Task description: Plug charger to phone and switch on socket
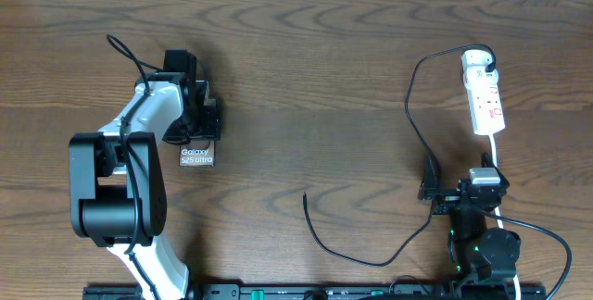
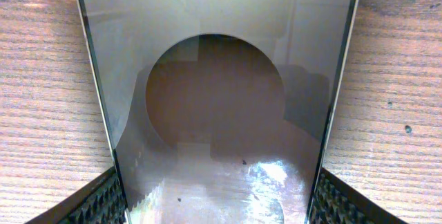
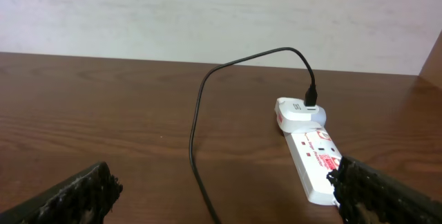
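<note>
The phone (image 1: 197,156), a brown slab with white Galaxy lettering, lies flat at the left and is half covered by my left gripper (image 1: 190,122). In the left wrist view the phone (image 2: 214,99) fills the space between the jaws of my left gripper (image 2: 217,198), and both ribbed pads (image 2: 97,207) sit against its long edges. The charger (image 1: 334,249) is a thin black cable running from the socket (image 1: 485,96) down to a free plug tip (image 1: 306,194). My right gripper (image 1: 460,187) stands open below the socket (image 3: 314,155), with the charger (image 3: 197,113) on the table between its fingers (image 3: 76,196).
A white adapter (image 3: 298,110) sits in the socket's far end with the cable plugged into its top. The socket's white cord (image 1: 500,166) runs down past my right arm. A pale wall (image 3: 207,10) rises behind the table's far edge.
</note>
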Robot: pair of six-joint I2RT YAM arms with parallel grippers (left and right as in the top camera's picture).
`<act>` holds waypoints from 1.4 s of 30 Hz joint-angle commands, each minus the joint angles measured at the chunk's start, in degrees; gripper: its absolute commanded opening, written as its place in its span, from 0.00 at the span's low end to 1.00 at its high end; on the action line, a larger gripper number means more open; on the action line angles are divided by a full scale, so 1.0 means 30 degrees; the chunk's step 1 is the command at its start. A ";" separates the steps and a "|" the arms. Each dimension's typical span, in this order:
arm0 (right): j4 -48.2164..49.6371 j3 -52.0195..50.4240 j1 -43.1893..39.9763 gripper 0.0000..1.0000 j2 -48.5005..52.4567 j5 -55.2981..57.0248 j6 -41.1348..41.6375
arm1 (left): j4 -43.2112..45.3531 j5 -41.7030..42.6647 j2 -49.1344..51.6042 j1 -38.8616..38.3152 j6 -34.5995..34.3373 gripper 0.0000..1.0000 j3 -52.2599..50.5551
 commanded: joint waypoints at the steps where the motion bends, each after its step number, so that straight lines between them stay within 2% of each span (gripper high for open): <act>1: -0.0080 -0.0029 -0.0109 0.99 -0.0102 -0.0168 -0.0233 | -0.0102 0.0277 0.0233 0.0015 0.0058 0.27 -0.0299; 5: -0.0080 -0.0029 -0.0109 0.99 -0.0102 -0.0168 -0.0226 | -0.0073 0.0277 0.0233 0.0015 0.0058 0.07 -0.0299; 21: -0.0080 -0.0029 -0.0109 0.99 -0.0102 -0.0168 -0.0226 | -0.0051 0.0554 -0.0117 0.0015 0.0058 0.07 0.0583; 32: -0.0080 -0.0029 -0.0109 0.99 -0.0102 -0.0168 -0.0226 | -0.0117 0.1253 -0.3934 0.0015 0.0029 0.07 0.0976; 34: -0.0080 -0.0029 -0.0109 0.99 -0.0102 -0.0168 -0.0233 | -0.0117 0.1734 -0.4728 0.0015 -0.0109 0.07 0.0976; 38: -0.0080 -0.0029 -0.0109 0.99 -0.0102 -0.0168 -0.0226 | -0.0117 0.4430 -0.6419 0.0015 -0.0831 0.07 0.0976; 42: -0.0080 -0.0029 -0.0109 0.99 -0.0102 -0.0168 -0.0233 | -0.0109 0.6725 -0.7402 0.0036 -0.3650 0.07 0.0976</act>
